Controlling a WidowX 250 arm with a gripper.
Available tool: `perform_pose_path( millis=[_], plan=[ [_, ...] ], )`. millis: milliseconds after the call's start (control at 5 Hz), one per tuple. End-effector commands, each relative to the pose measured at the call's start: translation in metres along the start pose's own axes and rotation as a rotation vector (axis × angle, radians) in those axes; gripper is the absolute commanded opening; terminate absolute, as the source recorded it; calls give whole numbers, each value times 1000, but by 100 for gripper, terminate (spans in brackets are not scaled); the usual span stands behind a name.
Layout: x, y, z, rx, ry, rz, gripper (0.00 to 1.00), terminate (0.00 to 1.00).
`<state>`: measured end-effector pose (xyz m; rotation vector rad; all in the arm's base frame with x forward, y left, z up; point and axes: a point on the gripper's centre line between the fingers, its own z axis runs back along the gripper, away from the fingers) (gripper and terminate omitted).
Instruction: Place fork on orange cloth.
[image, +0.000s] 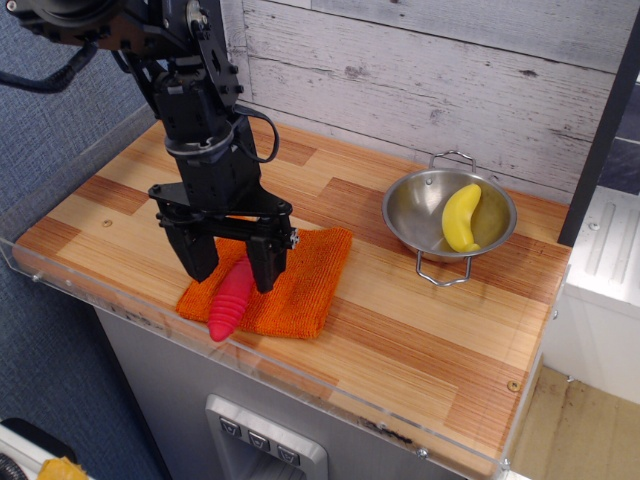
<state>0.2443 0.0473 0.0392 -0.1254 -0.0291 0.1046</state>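
Observation:
The fork (231, 298) shows as a ribbed red handle lying on the front left part of the orange cloth (300, 280), its lower end reaching the cloth's front edge. Its tines are hidden behind my gripper. The cloth lies flat on the wooden table. My gripper (233, 268) hangs just above the fork with its two black fingers spread wide, one on each side of the handle, not touching it.
A steel bowl (420, 205) with two wire handles stands at the right rear and holds a yellow banana (461, 217). A clear plastic rim (300, 375) runs along the table's front edge. A white plank wall stands behind the table.

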Motion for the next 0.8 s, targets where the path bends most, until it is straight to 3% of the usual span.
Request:
perform_pose_path(
  millis=[0, 400, 600],
  plan=[
    [6, -4, 45, -8, -107, -17, 100, 0],
    [23, 11, 96, -9, -192, 4, 100, 0],
    [31, 31, 101, -15, -205, 30, 100, 100]
  ],
)
